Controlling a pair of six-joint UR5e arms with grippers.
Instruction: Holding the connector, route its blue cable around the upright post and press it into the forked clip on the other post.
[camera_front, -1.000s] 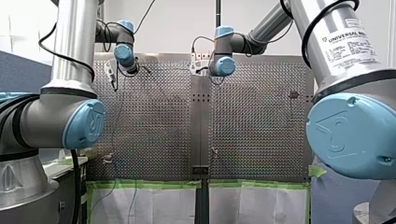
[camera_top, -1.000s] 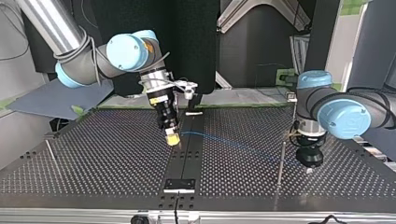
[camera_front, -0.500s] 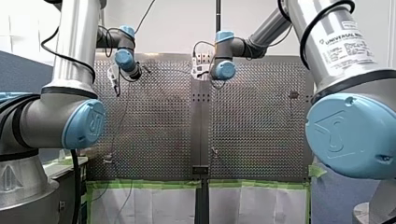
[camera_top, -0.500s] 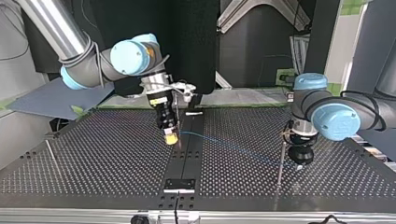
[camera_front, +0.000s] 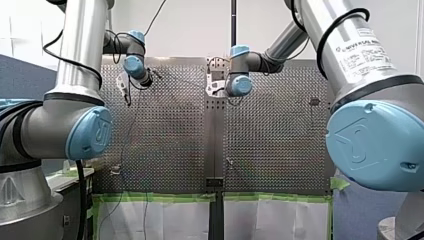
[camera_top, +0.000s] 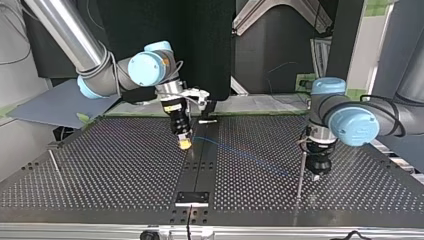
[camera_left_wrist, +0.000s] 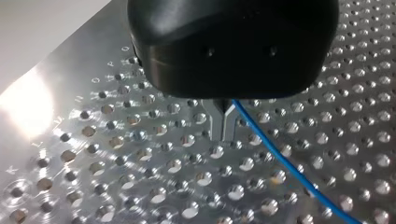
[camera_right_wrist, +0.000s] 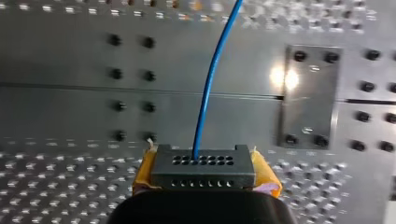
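Right jaws clamp the connector (camera_right_wrist: 203, 167), left jaws pinch the blue cable (camera_left_wrist: 280, 158) beside the post (camera_top: 299, 182); wrapping probably comes next.

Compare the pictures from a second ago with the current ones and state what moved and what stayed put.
My left gripper slid toward the top view's left, nearing the upright post. My right gripper drew slightly away from that camera, carrying the connector. Unchanged: its jaws stay shut on the connector, the blue cable still spans between the grippers, the post has not moved.
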